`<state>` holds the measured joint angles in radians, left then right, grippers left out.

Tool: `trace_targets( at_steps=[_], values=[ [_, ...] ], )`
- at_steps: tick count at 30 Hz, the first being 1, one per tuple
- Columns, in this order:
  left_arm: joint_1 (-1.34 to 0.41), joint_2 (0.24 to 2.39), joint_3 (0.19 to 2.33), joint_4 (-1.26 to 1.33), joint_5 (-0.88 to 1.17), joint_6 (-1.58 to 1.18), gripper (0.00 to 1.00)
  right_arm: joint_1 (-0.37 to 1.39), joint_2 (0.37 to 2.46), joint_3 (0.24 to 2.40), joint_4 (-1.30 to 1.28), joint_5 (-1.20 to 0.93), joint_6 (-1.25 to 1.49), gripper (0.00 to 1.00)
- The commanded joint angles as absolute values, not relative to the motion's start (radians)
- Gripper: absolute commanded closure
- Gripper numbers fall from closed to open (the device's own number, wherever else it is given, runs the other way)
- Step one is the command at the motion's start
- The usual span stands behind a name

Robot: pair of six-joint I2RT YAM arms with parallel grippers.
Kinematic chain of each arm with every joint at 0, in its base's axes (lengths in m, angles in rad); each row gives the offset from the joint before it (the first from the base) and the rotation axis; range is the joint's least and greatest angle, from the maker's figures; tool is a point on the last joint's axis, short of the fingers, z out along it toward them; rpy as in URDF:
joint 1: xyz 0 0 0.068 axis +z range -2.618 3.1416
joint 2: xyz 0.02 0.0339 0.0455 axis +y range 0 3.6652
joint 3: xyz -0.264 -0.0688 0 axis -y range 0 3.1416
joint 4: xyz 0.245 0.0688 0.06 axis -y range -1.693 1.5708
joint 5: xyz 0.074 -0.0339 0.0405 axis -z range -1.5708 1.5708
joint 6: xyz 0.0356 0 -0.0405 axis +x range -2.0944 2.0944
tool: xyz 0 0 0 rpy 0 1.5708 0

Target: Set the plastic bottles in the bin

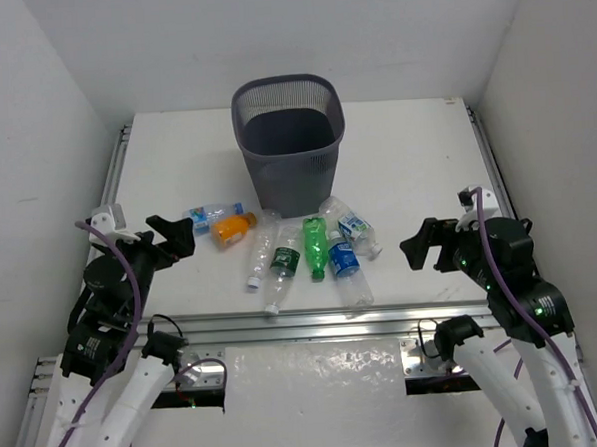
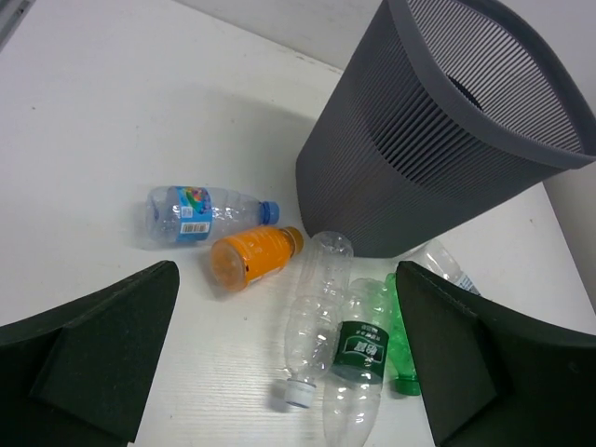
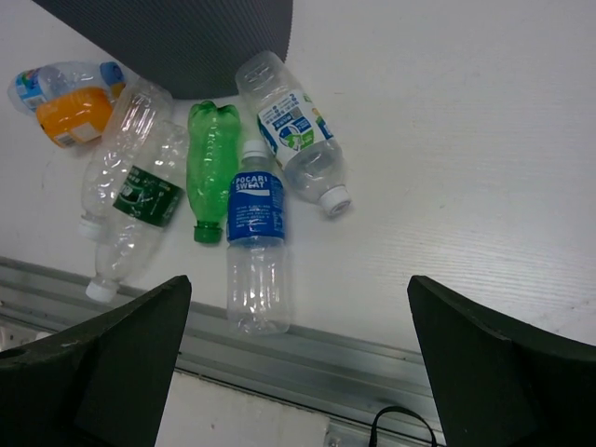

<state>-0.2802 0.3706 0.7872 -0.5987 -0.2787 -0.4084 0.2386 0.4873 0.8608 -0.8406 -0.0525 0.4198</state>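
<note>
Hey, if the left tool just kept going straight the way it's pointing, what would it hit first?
I can't tell. The wrist view of the open left tool shows the unlabelled clear bottle beside the orange bottle, but depth is unclear, so what it would reach first stays open.

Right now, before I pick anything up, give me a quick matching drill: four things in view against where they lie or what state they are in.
Things
1. orange bottle
2. green bottle
3. bin
4. left gripper

Place or state
A. open, holding nothing
B. standing upright, farthest from the arms
C. lying between a blue-label bottle and a dark-label bottle
D. lying beside the blue-capped bottle

Pairs: 1-D, 2-C, 3-B, 4-A
</note>
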Motion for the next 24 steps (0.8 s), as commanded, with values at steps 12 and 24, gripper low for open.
trace_targets(
  at_steps=[12, 24],
  values=[
    [-0.285, 0.413, 0.776, -0.526, -0.218, -0.374, 0.00, 0.236, 0.645, 0.696, -0.442, -0.210, 0.420, 0.01],
    [-0.287, 0.425, 0.773, -0.522, -0.212, -0.373, 0.00, 0.256, 1.463, 0.876, -0.083, -0.213, 0.207, 0.01]
  ],
)
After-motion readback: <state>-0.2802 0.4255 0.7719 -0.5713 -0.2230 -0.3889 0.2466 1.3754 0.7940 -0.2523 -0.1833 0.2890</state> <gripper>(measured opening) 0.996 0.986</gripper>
